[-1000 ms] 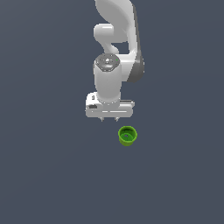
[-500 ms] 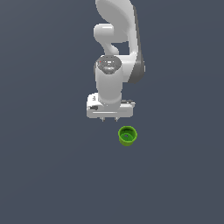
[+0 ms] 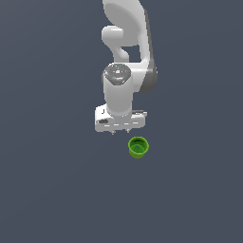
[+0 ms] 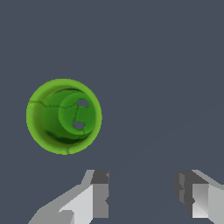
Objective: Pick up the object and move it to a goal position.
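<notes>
You see the green cup [image 3: 138,147] standing upright on the dark grey floor [image 3: 47,190], mouth up, just beside the gripper [image 3: 120,130] toward the exterior view's right and a little nearer the camera. Your gripper [image 4: 142,194] hangs over bare floor with its fingers [image 4: 97,192] spread apart and nothing between them, and the cup [image 4: 64,116] lies clear of them.

The exterior view looks steeply down from well above, taking in the arm [image 3: 126,57] and the green cup [image 3: 138,147]. The wrist view looks straight down from close, past the end effector [image 4: 142,192]. Both views share the cup.
</notes>
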`<state>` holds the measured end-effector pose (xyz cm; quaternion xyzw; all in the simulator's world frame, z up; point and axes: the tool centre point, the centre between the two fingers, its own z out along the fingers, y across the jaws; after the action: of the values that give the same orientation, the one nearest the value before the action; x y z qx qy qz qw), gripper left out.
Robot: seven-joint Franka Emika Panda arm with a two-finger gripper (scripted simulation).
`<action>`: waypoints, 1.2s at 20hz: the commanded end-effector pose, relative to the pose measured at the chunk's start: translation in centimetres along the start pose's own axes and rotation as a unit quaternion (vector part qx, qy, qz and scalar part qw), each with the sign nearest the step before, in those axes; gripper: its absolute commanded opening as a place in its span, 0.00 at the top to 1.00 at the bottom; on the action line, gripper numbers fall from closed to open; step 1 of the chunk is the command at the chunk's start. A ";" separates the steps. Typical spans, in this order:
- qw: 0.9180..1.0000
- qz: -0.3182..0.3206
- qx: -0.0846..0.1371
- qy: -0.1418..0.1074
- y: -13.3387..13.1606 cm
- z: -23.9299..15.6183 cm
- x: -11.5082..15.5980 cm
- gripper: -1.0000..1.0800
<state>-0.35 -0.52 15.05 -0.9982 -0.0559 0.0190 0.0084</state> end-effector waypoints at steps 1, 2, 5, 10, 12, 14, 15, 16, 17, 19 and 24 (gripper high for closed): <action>1.000 -0.018 0.006 -0.002 -0.2 0.3 0.3 0.38; 1.000 -0.027 0.008 -0.003 -0.3 0.4 0.5 0.38; 0.998 -0.056 0.018 -0.005 -0.6 0.9 1.0 0.38; 0.993 -0.112 0.039 -0.006 -1.2 1.7 2.1 0.38; 0.990 -0.134 0.048 -0.006 -1.4 2.0 2.5 0.38; 0.986 -0.157 0.057 -0.005 -1.6 2.3 2.9 0.38; 0.984 -0.168 0.062 -0.005 -1.7 2.5 3.1 0.38; 0.982 -0.179 0.067 -0.004 -1.9 2.6 3.3 0.38; 0.979 -0.190 0.072 -0.003 -2.0 2.8 3.5 0.38; 0.974 -0.211 0.081 -0.001 -2.2 3.1 3.8 0.38; 0.959 -0.264 0.106 0.008 -2.8 3.8 4.8 0.38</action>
<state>3.71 2.62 11.36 -0.9475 -0.2994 0.0168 0.1112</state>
